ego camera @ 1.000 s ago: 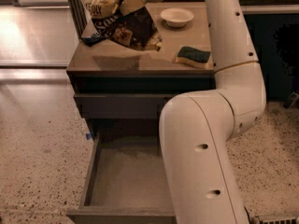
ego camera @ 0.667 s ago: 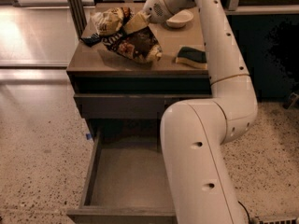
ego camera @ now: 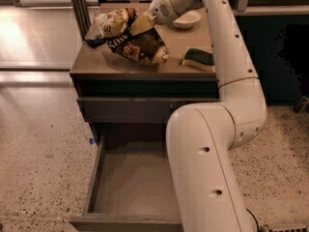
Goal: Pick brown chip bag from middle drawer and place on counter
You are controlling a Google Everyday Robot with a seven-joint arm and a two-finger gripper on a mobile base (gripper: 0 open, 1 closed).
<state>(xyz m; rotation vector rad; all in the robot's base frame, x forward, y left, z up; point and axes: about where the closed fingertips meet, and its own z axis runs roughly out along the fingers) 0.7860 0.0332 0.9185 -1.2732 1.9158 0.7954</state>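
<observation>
While the white arm (ego camera: 207, 178) fills the right of the view, rising beside the dark cabinet (ego camera: 145, 88) and bending back over its top, the real change is higher up. The counter (ego camera: 96, 63) now carries the load. Below it the middle drawer (ego camera: 130, 187) stands pulled out, its grey floor bare. A second ago the brown chip bag (ego camera: 142, 47) hung clear above the top; it has since come down and now lies on the counter near the front edge, its dark body spread flat and its cream end crumpled toward the back left. The gripper (ego camera: 144, 24) sits right at the bag's upper edge, touching it, and I cannot tell whether it is clamped on the bag or has let go. By my reading the placing is nearly done: what remains is a clean release and a lift away without dragging the bag. A green and yellow sponge (ego camera: 199, 59) lies just right of the bag, a white bowl (ego camera: 187, 19) behind the gripper, and a small dark packet (ego camera: 94, 41) at the bag's left
</observation>
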